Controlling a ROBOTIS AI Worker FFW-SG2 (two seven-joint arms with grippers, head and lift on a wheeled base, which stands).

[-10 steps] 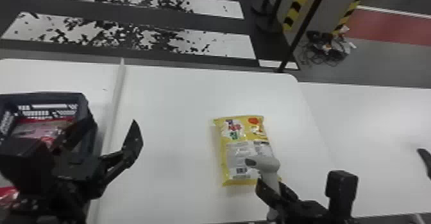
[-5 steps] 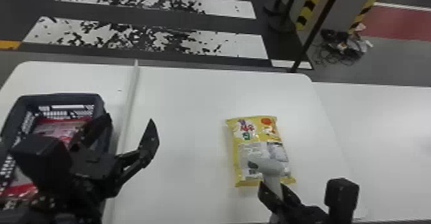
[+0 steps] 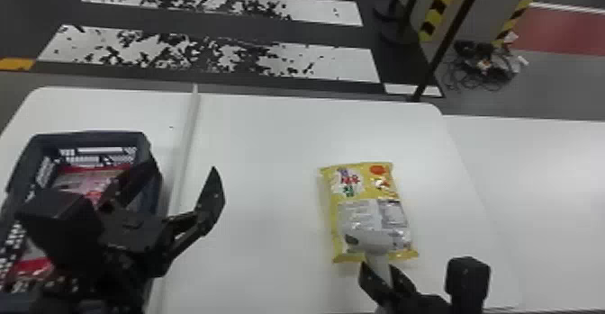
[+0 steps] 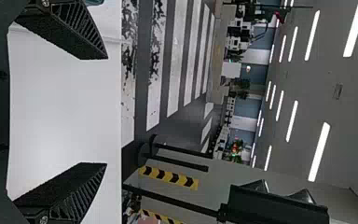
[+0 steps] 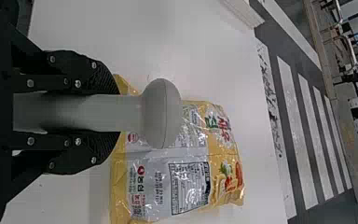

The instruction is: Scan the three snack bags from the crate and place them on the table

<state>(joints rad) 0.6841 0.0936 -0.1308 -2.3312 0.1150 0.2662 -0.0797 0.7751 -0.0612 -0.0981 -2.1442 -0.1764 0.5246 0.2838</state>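
- Yellow snack bag [image 3: 355,209], seen from the head: it lies flat on the white surface [image 3: 261,155], to the right of the pale strip [image 3: 185,155]. The left hand [image 3: 184,173] is above the crate's right part, fingers spread. Inside the dark blue crate [image 3: 85,136], red-and-pink packaging [image 3: 85,182] shows. The right hand [image 3: 381,273] holds the grey scanner [image 3: 371,242], its head over the bag's near end.
- From the left wrist, the ridged inner faces of the fingers [image 4: 81,35] come clear: wide apart, white surface between them. Beyond are the striped floor [image 4: 158,84] and the ceiling lights [image 4: 319,151].
- From the right wrist, the grip itself can be read: narrow, fingers closed on the scanner's handle from both sides. The bag's silver panel, with its boxed print, faces up beside the rounded scanner head; whether they touch, I cannot tell.
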